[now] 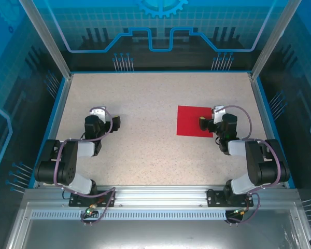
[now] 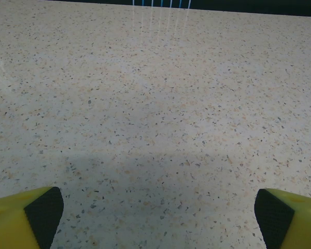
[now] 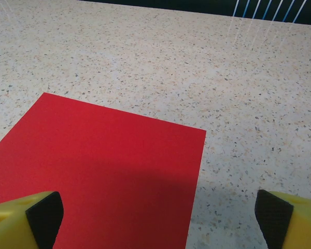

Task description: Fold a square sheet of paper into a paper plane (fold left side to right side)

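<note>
The right gripper [image 3: 159, 215] stands wide open and holds nothing. In its wrist view its left pad [image 3: 44, 213] is over the square sheet of paper [image 3: 103, 161] and its right pad [image 3: 274, 218] is over bare table [image 3: 259, 104]. The pads do not touch the surface. The left gripper [image 2: 158, 215] is also spread wide and empty, above bare speckled surface.

From above, the red sheet [image 1: 193, 120] lies flat and unfolded on the right half of the table, with the right gripper [image 1: 204, 123] at its right edge. The left gripper [image 1: 115, 122] is well apart from it, on the left half.

The likely trouble is the paper itself, which is thin and flat with no raised edge to catch. A pad coming down at a slant would probably push it along the smooth top rather than lift it. Closing on it flat could pinch up a stray ridge and spoil the centre crease. With only one arm near, a lifted side may drag the whole sheet, so the edges would meet crooked. If the left arm comes across to pin it, the two wrists could crowd each other over the sheet.

Open table lies far, near and left of the sheet. The blue rim [image 1: 261, 109] on the right is nearer.
</note>
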You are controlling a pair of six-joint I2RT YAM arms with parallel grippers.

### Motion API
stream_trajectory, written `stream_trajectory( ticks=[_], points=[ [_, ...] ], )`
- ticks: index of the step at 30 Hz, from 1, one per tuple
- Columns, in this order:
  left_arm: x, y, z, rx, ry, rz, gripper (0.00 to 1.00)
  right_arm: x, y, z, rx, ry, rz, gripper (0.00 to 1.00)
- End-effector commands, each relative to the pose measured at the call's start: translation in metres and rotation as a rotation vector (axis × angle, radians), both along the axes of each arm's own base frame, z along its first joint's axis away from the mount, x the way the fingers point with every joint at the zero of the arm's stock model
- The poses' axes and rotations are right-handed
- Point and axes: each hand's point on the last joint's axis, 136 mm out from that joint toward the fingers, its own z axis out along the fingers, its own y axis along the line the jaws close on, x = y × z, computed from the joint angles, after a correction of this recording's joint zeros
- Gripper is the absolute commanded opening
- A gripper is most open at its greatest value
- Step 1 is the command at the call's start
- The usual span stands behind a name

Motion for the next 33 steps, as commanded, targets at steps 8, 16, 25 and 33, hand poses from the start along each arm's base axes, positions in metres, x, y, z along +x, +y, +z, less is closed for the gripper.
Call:
stream_trajectory(
  ticks=[8,16,25,33],
  points=[
    [0.006,-0.002,0.009,-0.013,-0.026,-0.016,0.99,0.007,0.001,0.012,-0.005,-0.038,0.006,0.99],
    [0.006,-0.003,0.009,-0.013,-0.026,-0.018,0.99,0.007,0.001,0.012,-0.005,-0.038,0.006,0.99],
    [0.006,-0.002,0.009,-0.013,-0.025,-0.013,0.99,0.008,0.000,0.012,0.006,-0.037,0.010,0.99],
    [-0.002,0.000,0.051,-0.021,0.049,0.044,0.99,0.005,-0.003,0.047,0.047,0.096,-0.035,0.99]
  ],
)
